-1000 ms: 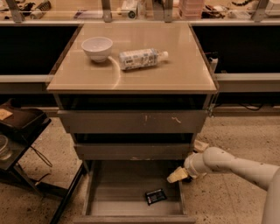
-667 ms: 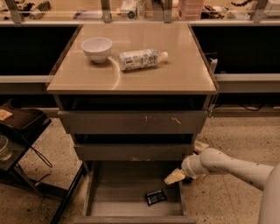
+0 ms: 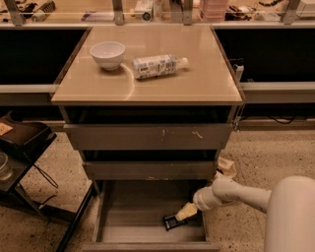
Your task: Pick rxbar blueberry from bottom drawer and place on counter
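The rxbar blueberry point(image 3: 173, 222) lies flat on the floor of the open bottom drawer point(image 3: 130, 216), toward its front right. It is a small dark bar. My gripper point(image 3: 186, 212) reaches into the drawer from the right, its pale fingertip end just above and to the right of the bar, touching or nearly touching it. The white arm runs off to the lower right. The beige counter point(image 3: 197, 78) tops the drawer cabinet.
A white bowl point(image 3: 108, 53) and a clear bottle with a white label point(image 3: 157, 65) lie on the counter. Two closed drawer fronts point(image 3: 147, 137) sit above the open drawer. A dark cart point(image 3: 22, 147) stands at the left. A cluttered ledge point(image 3: 147, 12) runs behind.
My gripper has moved down and left inside the drawer, closer to the bar. The bar has not moved.
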You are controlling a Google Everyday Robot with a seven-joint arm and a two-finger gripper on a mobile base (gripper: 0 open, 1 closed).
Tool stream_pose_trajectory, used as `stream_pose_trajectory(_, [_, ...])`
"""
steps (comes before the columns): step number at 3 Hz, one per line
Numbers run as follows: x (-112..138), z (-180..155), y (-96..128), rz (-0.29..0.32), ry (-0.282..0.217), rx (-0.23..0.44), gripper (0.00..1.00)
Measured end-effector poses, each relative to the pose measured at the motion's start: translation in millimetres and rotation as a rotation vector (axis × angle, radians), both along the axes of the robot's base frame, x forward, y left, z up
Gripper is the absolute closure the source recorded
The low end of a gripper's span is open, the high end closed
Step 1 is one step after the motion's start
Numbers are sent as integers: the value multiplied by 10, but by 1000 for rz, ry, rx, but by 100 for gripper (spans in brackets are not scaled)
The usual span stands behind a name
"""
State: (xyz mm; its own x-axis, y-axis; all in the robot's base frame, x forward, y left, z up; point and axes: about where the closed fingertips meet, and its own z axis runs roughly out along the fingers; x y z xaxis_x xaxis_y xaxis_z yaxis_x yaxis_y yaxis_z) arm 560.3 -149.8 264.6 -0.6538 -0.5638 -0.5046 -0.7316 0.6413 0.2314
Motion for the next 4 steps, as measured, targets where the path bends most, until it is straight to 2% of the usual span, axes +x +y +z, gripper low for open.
stream_pose_trajectory(1, [-10,-5,2,0,1,0,0])
stream_pose_trajectory(2, [33,-364,-74,-113,34,-4,0])
stream_pose_trajectory(3, [-137,-862,-64,-213,91,-32,0])
stream_pose_trajectory(4, [-138,-826,-64,-213,91,-32,0])
